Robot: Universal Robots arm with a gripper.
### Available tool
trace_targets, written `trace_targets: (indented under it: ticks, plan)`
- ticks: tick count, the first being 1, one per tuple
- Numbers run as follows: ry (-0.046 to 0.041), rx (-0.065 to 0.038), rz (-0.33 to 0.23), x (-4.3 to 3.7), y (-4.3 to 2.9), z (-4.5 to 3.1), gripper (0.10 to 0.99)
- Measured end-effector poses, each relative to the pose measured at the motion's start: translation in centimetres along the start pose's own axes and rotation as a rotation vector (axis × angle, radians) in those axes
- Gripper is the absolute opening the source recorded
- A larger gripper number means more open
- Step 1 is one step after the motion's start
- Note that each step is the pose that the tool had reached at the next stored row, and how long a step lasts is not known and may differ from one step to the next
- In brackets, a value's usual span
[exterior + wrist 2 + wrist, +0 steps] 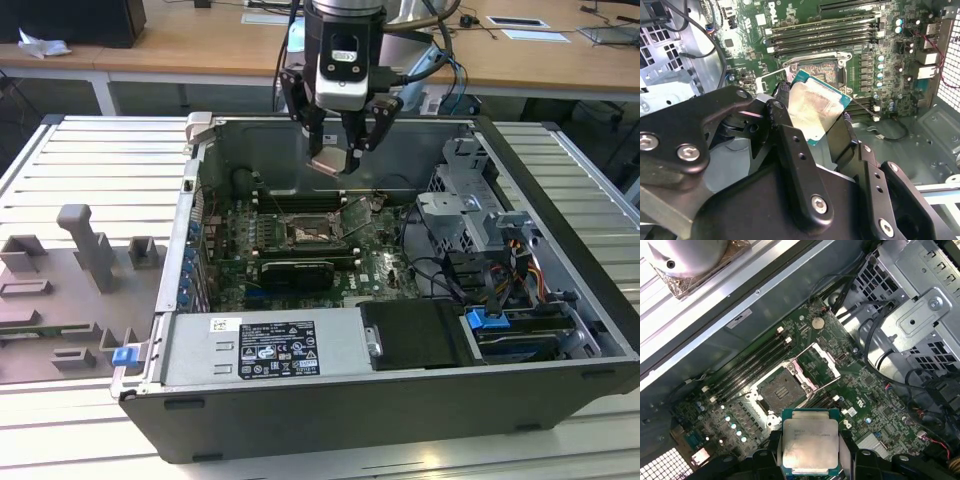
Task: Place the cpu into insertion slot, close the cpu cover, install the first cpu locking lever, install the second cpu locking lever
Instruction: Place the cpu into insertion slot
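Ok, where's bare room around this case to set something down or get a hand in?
Free: the slatted table on the exterior view's left of the case, behind the grey fixture, and again on its right. Inside, the insertion slot lies open and bare; the fingers hold the cpu above the board. Crowded: the drive cage and cables.

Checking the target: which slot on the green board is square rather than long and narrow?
The dark square insertion slot with a silvery rim, lying uncovered; the black memory slots beside it are long, narrow strips.
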State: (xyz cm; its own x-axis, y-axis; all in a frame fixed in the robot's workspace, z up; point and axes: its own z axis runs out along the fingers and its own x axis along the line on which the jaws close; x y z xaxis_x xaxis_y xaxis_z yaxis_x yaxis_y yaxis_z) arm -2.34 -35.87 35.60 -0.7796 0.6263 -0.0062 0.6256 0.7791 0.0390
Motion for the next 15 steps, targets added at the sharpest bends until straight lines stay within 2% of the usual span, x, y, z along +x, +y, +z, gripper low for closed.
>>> trace_targets:
  ticks: [15]
  plan:
    - [-0.0112, 0.012, 0.045, 0.01, 0.01, 0.18, 0.541]
